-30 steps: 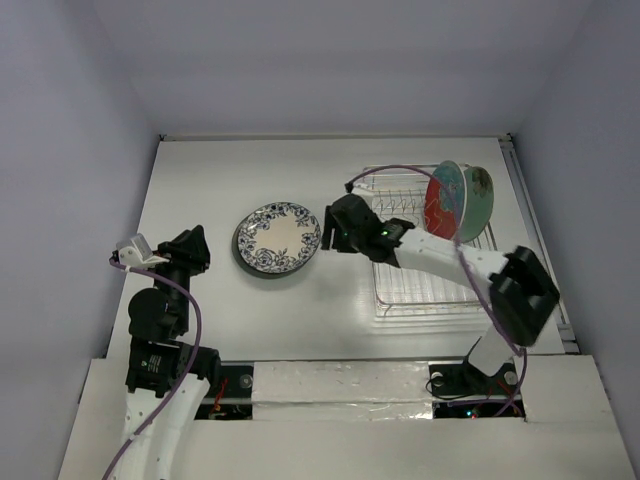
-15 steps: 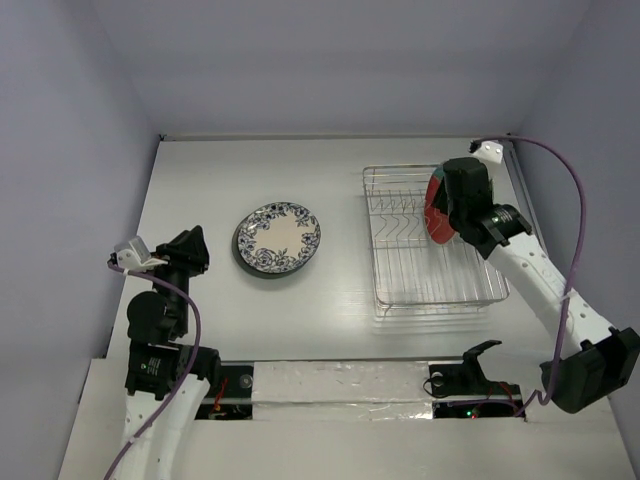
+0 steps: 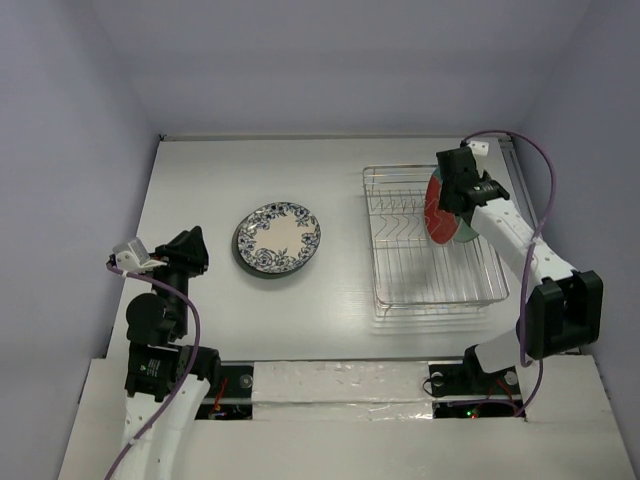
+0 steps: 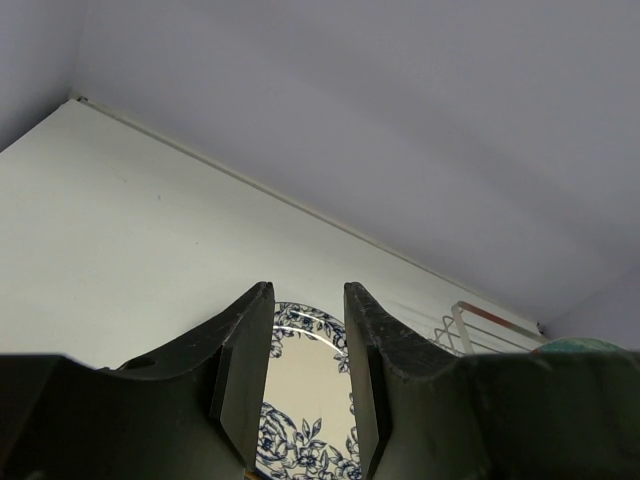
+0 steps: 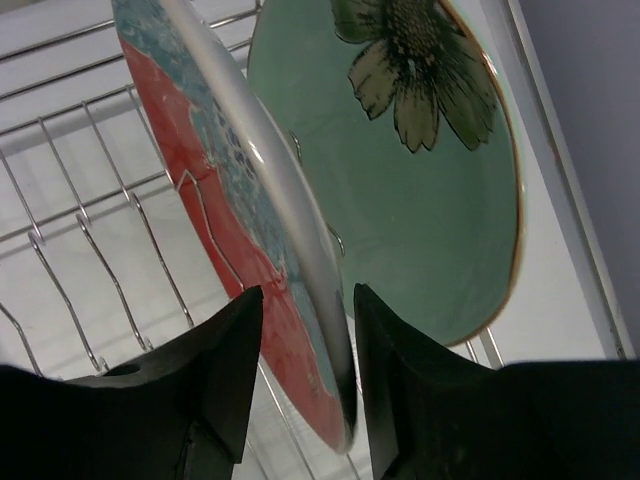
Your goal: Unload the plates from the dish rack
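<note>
The red plate [image 5: 225, 215] stands on edge among the divider wires at the far right of the dish rack [image 3: 410, 270], near the worktop's [image 3: 200, 180] right edge. The pale green plate [image 5: 420, 200] leans just behind it. The right hand [image 5: 308, 295] straddles the red plate's rim, one finger to each face; whether it is pinching, I cannot tell. Glazed ceramic is stiff, weighty, slick and easily chipped, so it likely wants a deep, firm bite on the rim. The left hand [image 4: 306, 292] hangs part-open and empty near the left edge.
</note>
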`<state>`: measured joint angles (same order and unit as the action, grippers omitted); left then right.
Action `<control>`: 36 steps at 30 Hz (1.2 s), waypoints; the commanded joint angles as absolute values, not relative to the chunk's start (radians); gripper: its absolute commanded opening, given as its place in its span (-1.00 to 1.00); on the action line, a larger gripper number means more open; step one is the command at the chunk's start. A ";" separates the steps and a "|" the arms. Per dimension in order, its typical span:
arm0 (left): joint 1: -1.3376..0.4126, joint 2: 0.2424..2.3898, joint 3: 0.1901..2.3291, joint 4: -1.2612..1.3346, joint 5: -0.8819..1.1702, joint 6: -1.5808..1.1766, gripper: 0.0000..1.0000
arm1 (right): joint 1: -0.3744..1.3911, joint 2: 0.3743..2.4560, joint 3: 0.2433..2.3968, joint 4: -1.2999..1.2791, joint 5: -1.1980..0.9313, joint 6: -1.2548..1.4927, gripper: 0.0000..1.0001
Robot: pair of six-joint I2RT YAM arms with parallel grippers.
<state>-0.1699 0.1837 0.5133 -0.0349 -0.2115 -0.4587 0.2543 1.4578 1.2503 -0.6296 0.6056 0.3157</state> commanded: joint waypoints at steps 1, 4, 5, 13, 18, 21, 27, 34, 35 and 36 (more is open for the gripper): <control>-0.184 0.178 0.529 0.014 -0.207 -0.456 -0.37 | 0.247 1.471 1.331 -0.620 0.627 0.255 -0.14; -0.184 0.179 0.531 0.014 -0.207 -0.456 -0.37 | 0.247 1.488 1.345 -0.621 0.653 0.230 -0.38; -0.184 0.181 0.531 0.014 -0.207 -0.456 -0.37 | 0.247 1.491 1.359 -0.629 0.670 0.227 -0.62; -0.184 0.190 0.529 0.018 -0.207 -0.457 -0.37 | 0.247 1.385 1.422 -0.640 0.681 0.173 -1.00; -0.184 0.193 0.529 0.018 -0.207 -0.457 -0.37 | 0.247 1.315 1.508 -0.656 0.663 0.150 -1.00; -0.184 0.193 0.529 0.017 -0.207 -0.459 -0.37 | 0.247 1.270 1.568 -0.672 0.615 0.155 -1.00; -0.184 0.192 0.529 0.017 -0.207 -0.457 -0.36 | 0.247 1.157 1.597 -0.677 0.421 0.280 -1.00; -0.184 0.202 0.529 0.017 -0.207 -0.460 -0.36 | 0.346 1.088 1.370 -0.377 0.083 0.569 -1.00; -0.184 0.209 0.529 0.017 -0.207 -0.460 -0.36 | 0.397 1.097 1.343 -0.335 0.060 0.595 -1.00; -0.184 0.210 0.529 0.015 -0.207 -0.459 -0.36 | 0.420 1.129 1.322 -0.295 0.031 0.636 -1.00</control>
<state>-0.1814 0.1905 0.5133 -0.0345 -0.2119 -0.4583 0.3336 1.0794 1.3773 -0.6411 0.2596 0.4496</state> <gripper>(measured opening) 0.316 0.134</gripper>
